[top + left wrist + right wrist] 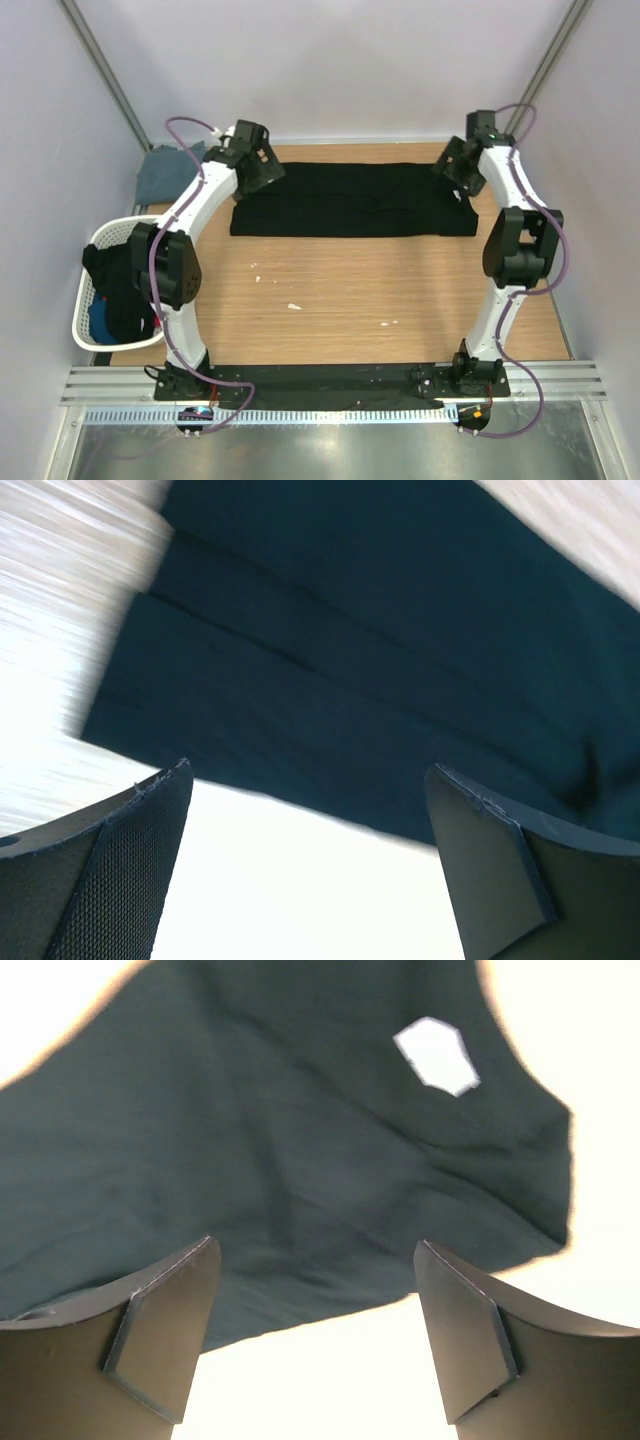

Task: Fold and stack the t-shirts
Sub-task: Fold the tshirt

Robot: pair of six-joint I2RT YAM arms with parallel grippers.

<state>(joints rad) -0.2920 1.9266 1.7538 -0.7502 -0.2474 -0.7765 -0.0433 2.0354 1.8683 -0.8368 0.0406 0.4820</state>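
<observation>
A large black t-shirt [355, 200] lies folded into a long band across the far half of the table. My left gripper [262, 168] hovers open at its far left end; in the left wrist view the shirt [380, 680] lies just beyond my spread fingers [120, 870]. My right gripper [457, 170] hovers open at the shirt's far right end; the right wrist view shows the cloth [280, 1170] with a white label [437, 1055]. A slate grey-blue shirt [165, 172] lies folded at the far left.
A white plastic laundry basket [88, 300] stands at the left edge with dark and blue clothes inside. Small white specks [293, 306] dot the wooden table [340, 300]. Walls close in on the left, right and back.
</observation>
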